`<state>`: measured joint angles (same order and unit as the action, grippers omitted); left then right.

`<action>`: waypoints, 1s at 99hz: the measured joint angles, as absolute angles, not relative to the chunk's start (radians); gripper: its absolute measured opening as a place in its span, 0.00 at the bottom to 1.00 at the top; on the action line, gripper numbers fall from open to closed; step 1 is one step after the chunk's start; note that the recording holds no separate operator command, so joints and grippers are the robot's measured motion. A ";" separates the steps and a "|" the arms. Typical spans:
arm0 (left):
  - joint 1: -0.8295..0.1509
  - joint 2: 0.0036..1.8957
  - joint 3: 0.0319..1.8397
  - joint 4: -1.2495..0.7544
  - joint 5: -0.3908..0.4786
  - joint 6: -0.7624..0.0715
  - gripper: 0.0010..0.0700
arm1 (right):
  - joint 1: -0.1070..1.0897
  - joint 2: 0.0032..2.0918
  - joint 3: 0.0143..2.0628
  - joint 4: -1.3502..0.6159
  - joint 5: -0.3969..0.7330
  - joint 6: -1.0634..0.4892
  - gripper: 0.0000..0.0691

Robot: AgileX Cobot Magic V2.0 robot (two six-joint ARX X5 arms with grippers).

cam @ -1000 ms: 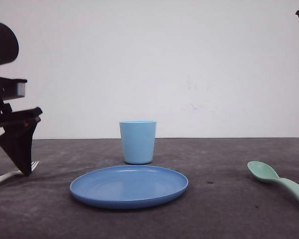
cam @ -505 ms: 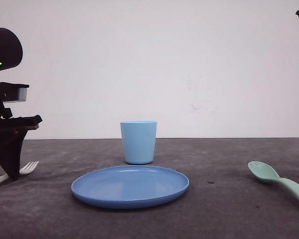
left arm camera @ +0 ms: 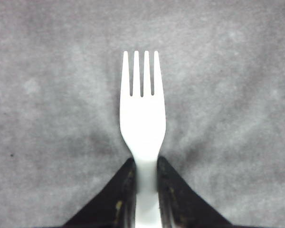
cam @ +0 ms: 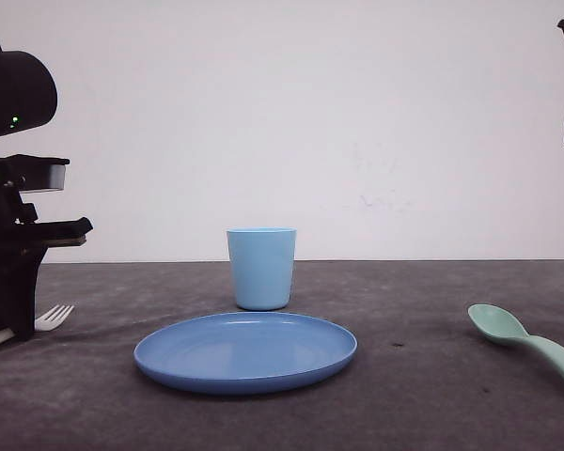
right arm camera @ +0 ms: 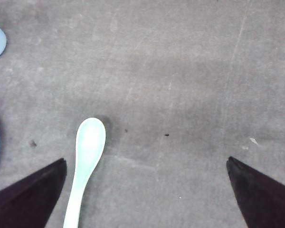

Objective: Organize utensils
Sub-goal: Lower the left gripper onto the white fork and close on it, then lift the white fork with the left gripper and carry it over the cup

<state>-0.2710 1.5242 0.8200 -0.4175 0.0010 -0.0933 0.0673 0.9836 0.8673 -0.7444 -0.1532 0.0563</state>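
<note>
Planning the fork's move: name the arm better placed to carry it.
Left. The left gripper is shut on the fork handle. The right gripper hangs open above the spoon, holding nothing.

Test bench in a lab-like space — not a lived-in kitchen. A plain white wall (cam: 357, 122) backs a dark grey, felt-like tabletop (cam: 423, 376). Tableware is sparse and staged: one light blue cup (cam: 261, 268) behind a blue plate (cam: 245, 350) — all plastic-looking. Black robot arm (cam: 14, 188) stands at the table's edge.
</note>
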 joint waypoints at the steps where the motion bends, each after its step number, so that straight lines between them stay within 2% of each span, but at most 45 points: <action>1: -0.271 1.524 0.820 -0.418 0.001 -0.093 0.05 | 0.067 0.984 0.867 -0.744 -0.153 0.057 0.98; 32: -0.272 1.536 0.851 -0.455 0.008 -0.093 0.04 | 0.067 0.984 0.867 -0.745 -0.153 0.057 0.98; 50: -0.306 1.531 0.928 -0.470 0.044 -0.094 0.04 | 0.067 0.984 0.867 -0.746 -0.153 0.056 0.98; 64: -0.334 1.494 1.008 -0.449 0.106 -0.096 0.04 | 0.067 0.984 0.867 -0.749 -0.153 0.056 0.98; 79: -0.376 1.484 1.097 -0.366 0.176 -0.097 0.04 | 0.067 0.984 0.867 -0.751 -0.153 0.056 0.98; 99: -0.439 1.484 1.112 -0.114 0.229 -0.097 0.04 | 0.067 0.984 0.867 -0.752 -0.153 0.056 0.98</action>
<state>-0.4393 1.4841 1.1122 -0.1143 0.2295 -0.0971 0.0673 0.9836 0.8673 -0.7521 -0.1532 0.0563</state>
